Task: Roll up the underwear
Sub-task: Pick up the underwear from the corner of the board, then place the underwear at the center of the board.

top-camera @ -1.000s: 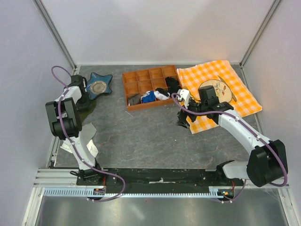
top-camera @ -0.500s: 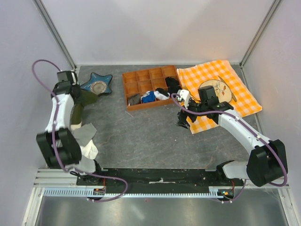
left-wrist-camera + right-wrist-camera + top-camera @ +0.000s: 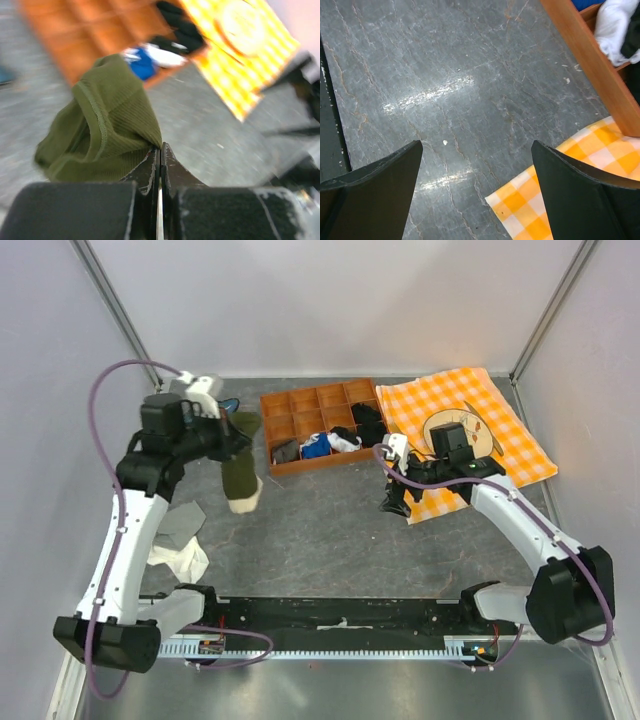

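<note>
The underwear (image 3: 240,468), dark olive-green with a cream band at its lower end, hangs in the air left of the tray. My left gripper (image 3: 236,432) is shut on its top edge. The left wrist view shows the ribbed green cloth (image 3: 102,125) bunched left of the closed fingertips, with my left gripper (image 3: 160,146) pinching a fold of it. My right gripper (image 3: 393,502) stands open, low over the table at the corner of the checkered cloth. In the right wrist view nothing lies between the wide-spread fingers of the right gripper (image 3: 477,146).
An orange compartment tray (image 3: 322,466) holds small black, blue and white garments. A yellow checkered cloth (image 3: 510,435) with a plate (image 3: 470,432) lies at the back right. Grey and white cloths (image 3: 180,535) lie at the left. A blue star-shaped dish (image 3: 231,405) peeks out behind the left gripper.
My left gripper has shut on the underwear and swung it up and to the right, from the far left toward the tray. The right arm has hardly moved.
</note>
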